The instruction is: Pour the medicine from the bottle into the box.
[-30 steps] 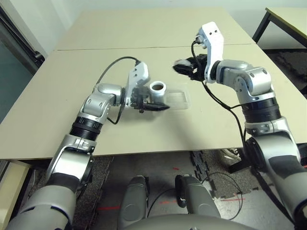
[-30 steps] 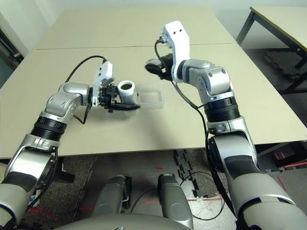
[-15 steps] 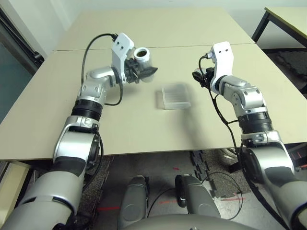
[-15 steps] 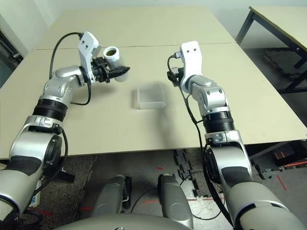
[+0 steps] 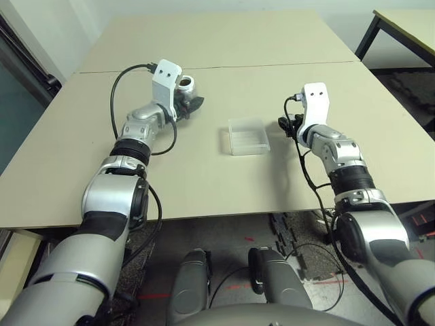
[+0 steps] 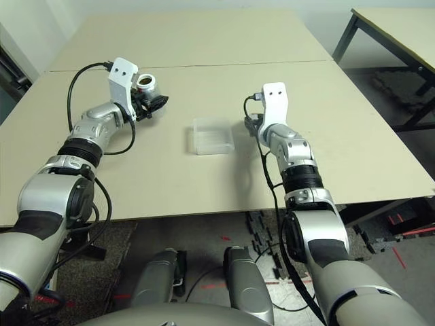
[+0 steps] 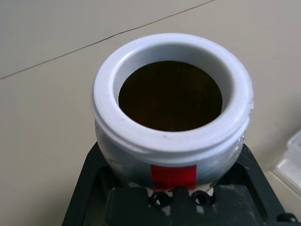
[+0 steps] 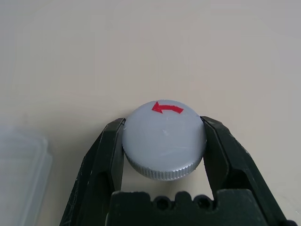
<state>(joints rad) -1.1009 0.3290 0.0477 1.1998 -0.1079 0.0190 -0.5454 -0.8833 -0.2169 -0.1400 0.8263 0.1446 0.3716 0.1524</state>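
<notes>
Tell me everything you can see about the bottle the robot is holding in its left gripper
The bottle is a small round container with a silvery grey body, a red stripe down its side and a thick white rim. It is uncapped, its mouth open on a dark brownish inside; whether anything is in it cannot be told. It stands roughly upright, clamped between the black fingers of the left gripper, over the table's left half, well apart from the box. Its grey cap is in the right gripper.

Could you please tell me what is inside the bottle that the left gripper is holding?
The bottle, clamped in the left gripper, is uncapped. Through its white rim, a dark brownish interior shows, with no distinct pills. The very bottom is too dark to tell.
</notes>
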